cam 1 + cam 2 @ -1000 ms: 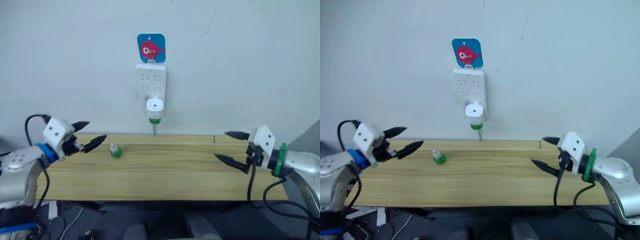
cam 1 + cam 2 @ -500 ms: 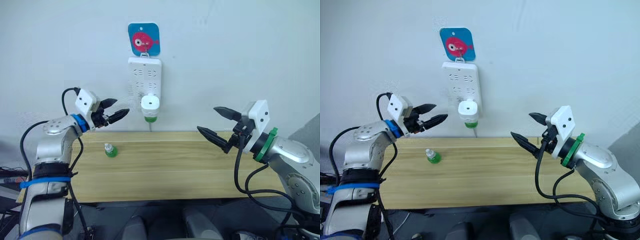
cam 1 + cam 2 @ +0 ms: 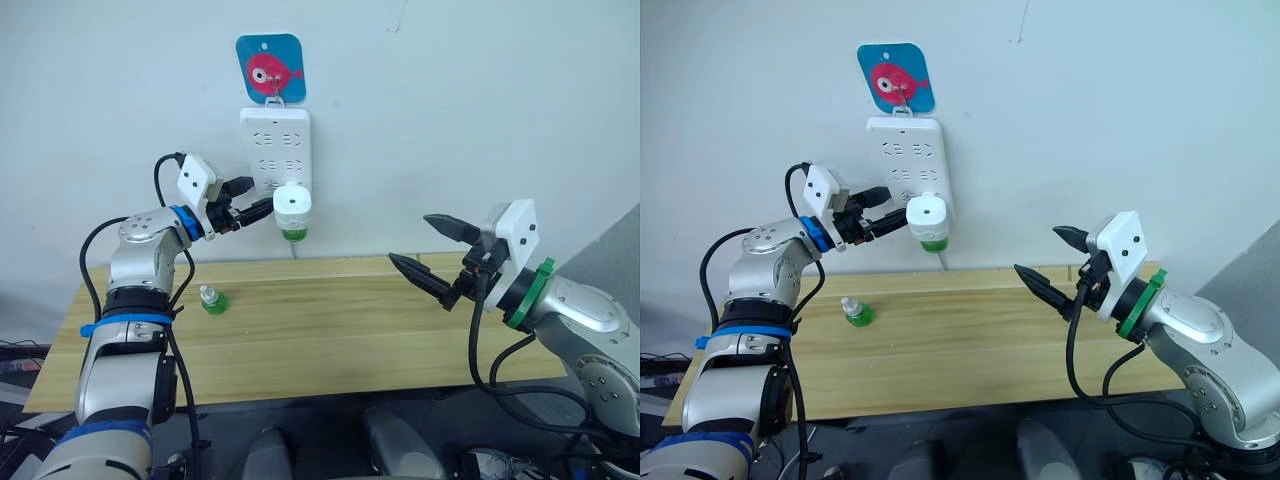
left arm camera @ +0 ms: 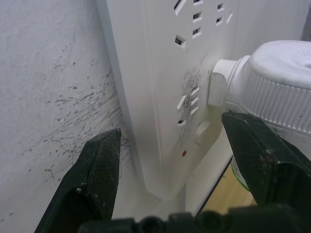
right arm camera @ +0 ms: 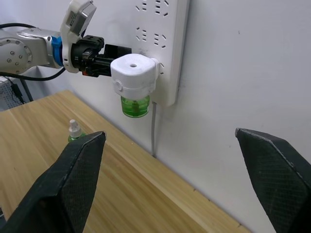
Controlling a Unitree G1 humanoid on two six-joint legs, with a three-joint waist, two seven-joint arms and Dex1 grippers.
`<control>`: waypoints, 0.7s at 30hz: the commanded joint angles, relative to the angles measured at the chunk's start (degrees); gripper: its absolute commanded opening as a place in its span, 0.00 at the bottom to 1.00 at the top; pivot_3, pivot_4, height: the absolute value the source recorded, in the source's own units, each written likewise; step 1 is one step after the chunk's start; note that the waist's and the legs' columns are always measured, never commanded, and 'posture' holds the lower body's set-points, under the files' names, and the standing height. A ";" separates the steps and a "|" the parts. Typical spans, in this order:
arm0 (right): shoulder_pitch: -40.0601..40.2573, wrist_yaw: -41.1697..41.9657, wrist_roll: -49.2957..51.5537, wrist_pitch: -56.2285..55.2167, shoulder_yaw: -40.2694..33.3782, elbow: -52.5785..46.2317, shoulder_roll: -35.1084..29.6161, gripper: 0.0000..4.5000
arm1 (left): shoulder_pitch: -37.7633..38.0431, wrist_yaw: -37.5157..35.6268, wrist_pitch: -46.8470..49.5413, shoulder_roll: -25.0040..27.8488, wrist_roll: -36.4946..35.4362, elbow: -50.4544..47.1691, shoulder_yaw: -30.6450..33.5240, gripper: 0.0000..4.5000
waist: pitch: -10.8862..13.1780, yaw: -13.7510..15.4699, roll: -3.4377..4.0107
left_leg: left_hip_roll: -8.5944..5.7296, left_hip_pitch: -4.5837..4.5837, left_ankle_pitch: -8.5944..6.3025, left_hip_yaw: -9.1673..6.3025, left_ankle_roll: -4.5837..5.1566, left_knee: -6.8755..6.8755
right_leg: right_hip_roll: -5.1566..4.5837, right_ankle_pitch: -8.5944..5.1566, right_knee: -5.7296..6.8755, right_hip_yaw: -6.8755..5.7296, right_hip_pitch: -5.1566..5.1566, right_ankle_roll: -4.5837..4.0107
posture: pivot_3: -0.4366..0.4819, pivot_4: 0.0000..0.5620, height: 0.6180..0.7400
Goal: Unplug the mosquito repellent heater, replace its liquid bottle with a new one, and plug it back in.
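The white mosquito repellent heater [image 3: 293,203] is plugged into the lower part of a white wall power strip [image 3: 272,150], with a green liquid bottle [image 3: 293,235] hanging under it. My left gripper [image 3: 253,200] is open, raised to the wall just left of the heater; in the left wrist view one finger [image 4: 265,160] lies beside the heater [image 4: 279,92] and the other [image 4: 99,165] against the wall. The new one, a small green bottle [image 3: 211,299] with a white cap, stands on the wooden table [image 3: 330,330]. My right gripper [image 3: 428,252] hangs open above the table's right half.
A blue tag with a pink fish [image 3: 270,67] hangs above the power strip. The strip's cord [image 3: 293,250] runs down behind the table. The table's front edge [image 3: 300,390] faces me.
My left gripper has moved right along the wall, reaching the side of the heater. The right gripper has risen a little. The camera view has shifted.
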 commanded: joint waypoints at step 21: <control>-9.14 -7.62 -6.69 0.21 12.88 -0.82 3.15 1.00 | -4.65 -9.62 0.29 0.43 0.33 -1.54 -1.12 0.29 | 0.72 -0.98 0.14 | -0.08 -0.42 0.02 -0.72 -0.01 0.09 | -0.04 -0.01 -0.05 -0.64 -0.03 0.01 | 0.21 0.35 0.82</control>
